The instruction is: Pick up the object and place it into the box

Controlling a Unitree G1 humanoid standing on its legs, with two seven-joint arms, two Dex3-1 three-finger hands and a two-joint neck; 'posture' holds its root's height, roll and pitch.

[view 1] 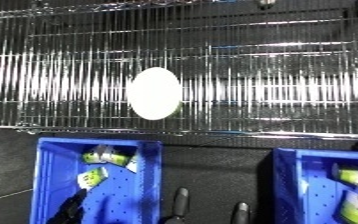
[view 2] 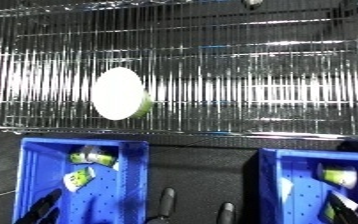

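Object [view 1: 154, 93]: pale oval item with a faint green edge at its lower right in the right eye view; lies on the wire shelf [view 1: 273, 65], near the shelf's middle, somewhat toward 9 o'clock of the view centre. Untouched, no hand near it.

Step in hand: judged to be the approach, before any pick. Nothing lifted yet.

Hands: dark finger tips [view 1: 181, 197] rise from the lower edge at 6 o'clock, between the two bins, straight and apart, holding nothing; unclear which hand these belong to. Another dark shape at 7 o'clock over the left bin, possibly the left hand; fingers not readable there. Cannot tell for that shape whether spread or curled.

Next move, as a judgement: a reach from 6 o'clock toward 12, over the shelf's front rail, then fingers closing round the oval's sides. Smooth rounded form likely to slip or roll on the wires.

Surroundings: left blue bin [view 1: 51, 175] at 7 o'clock, holding several small green and white packets [view 1: 104, 156]; right blue bin [view 1: 291, 185] at 5 o'clock, with similar items [view 1: 355, 176]. Dark floor strip between the bins.

In the way: only the shelf's front rail [view 1: 202, 132], between the bins and the object.
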